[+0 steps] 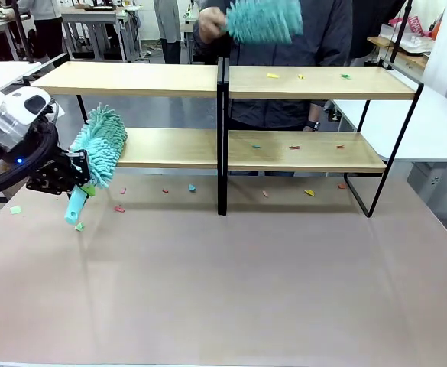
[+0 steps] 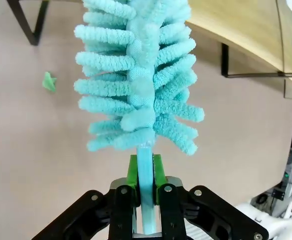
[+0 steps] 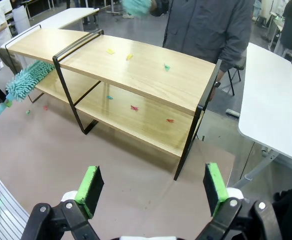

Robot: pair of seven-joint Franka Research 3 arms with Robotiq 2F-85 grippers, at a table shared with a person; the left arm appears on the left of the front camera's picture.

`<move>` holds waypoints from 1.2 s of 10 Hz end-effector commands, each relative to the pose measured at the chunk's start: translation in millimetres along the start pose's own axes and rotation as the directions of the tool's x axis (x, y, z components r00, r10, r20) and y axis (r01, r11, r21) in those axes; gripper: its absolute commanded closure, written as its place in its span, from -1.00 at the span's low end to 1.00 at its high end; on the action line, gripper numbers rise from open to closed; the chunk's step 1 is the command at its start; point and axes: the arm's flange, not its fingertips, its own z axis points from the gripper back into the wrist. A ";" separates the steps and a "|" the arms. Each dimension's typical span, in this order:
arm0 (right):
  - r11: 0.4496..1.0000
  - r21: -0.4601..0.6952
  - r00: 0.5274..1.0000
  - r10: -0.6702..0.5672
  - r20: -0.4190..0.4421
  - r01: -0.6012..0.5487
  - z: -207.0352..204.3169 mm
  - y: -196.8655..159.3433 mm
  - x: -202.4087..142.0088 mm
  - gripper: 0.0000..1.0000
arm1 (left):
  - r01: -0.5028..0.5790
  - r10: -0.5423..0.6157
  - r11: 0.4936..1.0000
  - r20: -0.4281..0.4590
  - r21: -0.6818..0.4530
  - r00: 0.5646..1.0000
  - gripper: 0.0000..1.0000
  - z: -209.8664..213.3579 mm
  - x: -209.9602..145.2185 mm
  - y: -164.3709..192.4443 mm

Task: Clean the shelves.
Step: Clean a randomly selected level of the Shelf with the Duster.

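Left gripper (image 2: 146, 167) clamped on duster (image 2: 138, 75) handle. Shelves (image 1: 170, 79) just beyond it; duster head at lower left board's end, perhaps touching. Right gripper (image 3: 151, 186) spread wide, holding nothing, shelves well ahead. Scraps (image 1: 293, 147) on right boards.

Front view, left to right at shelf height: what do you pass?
left arm → duster → shelf post → person's duster → white table
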 end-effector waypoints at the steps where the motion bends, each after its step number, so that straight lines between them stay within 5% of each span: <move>1: 1.000 0.001 1.000 0.009 0.004 -0.009 0.5 -1.2 0.0 -1.00 | -0.109 0.109 0.994 -0.016 0.025 0.994 0.74 7.3 -3.1 -11.0; 3: 1.000 0.001 1.000 0.009 0.004 -0.009 0.5 -1.2 0.0 -1.00 | -0.240 0.242 0.970 -0.026 0.039 0.970 0.74 11.9 -14.4 -14.1; 5: 1.000 0.001 1.000 0.009 0.004 -0.009 0.5 -1.2 0.0 -1.00 | -0.485 0.477 0.869 0.093 0.099 0.874 0.74 8.3 -21.8 -20.8; 8: 1.000 0.001 1.000 0.009 0.004 -0.009 0.5 -1.2 0.0 -1.00 | -0.631 0.620 0.776 0.179 0.002 0.764 0.74 7.8 -21.5 -30.0; 11: 1.000 0.001 1.000 0.009 0.004 -0.009 0.5 -1.2 0.0 -1.00 | -0.547 0.539 0.837 0.157 0.011 0.828 0.74 5.8 -26.5 -29.5; 12: 1.000 0.001 1.000 0.009 0.004 -0.009 0.5 -1.2 0.0 -1.00 | -0.458 0.455 0.889 0.109 0.003 0.884 0.74 9.3 -30.0 -27.2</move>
